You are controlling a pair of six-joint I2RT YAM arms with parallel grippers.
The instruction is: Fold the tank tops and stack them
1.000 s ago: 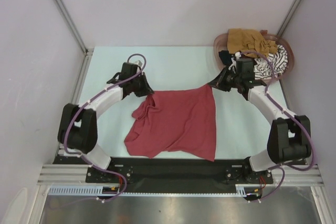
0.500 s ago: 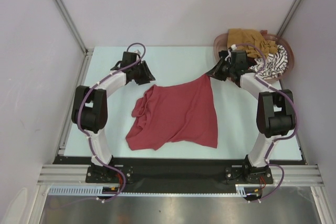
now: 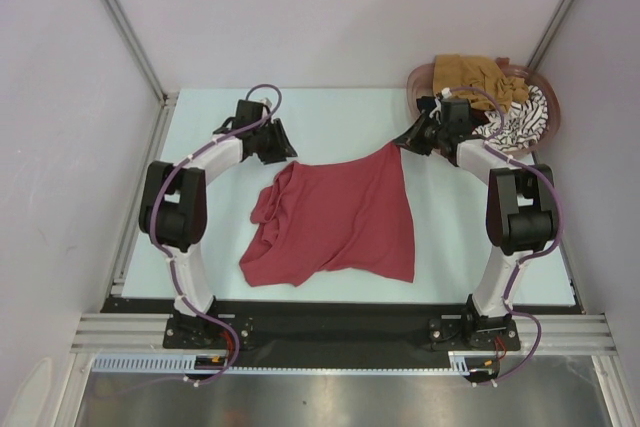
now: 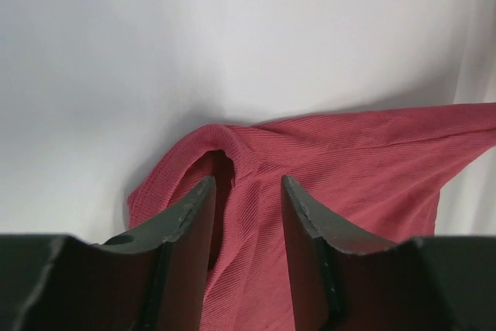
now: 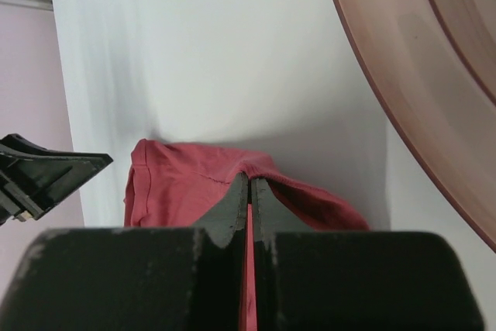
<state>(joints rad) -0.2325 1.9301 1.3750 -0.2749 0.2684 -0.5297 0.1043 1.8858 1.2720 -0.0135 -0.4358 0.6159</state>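
Note:
The dark red tank top (image 3: 340, 217) lies spread on the white table (image 3: 330, 117), its left side bunched in folds. My left gripper (image 3: 283, 150) hovers at the top's far left corner with its jaws apart. In the left wrist view the rumpled red cloth (image 4: 349, 153) shows below and between the open fingers (image 4: 246, 184). My right gripper (image 3: 403, 146) is shut on the top's far right corner, lifting it into a peak (image 5: 249, 177). A mustard-brown top (image 3: 470, 72) and a black-and-white striped one (image 3: 525, 117) sit in the basket.
The pinkish-brown oval basket (image 3: 418, 82) stands at the far right corner, its rim (image 5: 403, 75) close to my right gripper. Pale walls and metal posts enclose the table. The arm bases sit on a black rail at the near edge.
Both arms reached farther from the bases, dragging the red top's far edge along. My left jaws went from shut to apart, releasing the far left corner. The right grip stayed shut.

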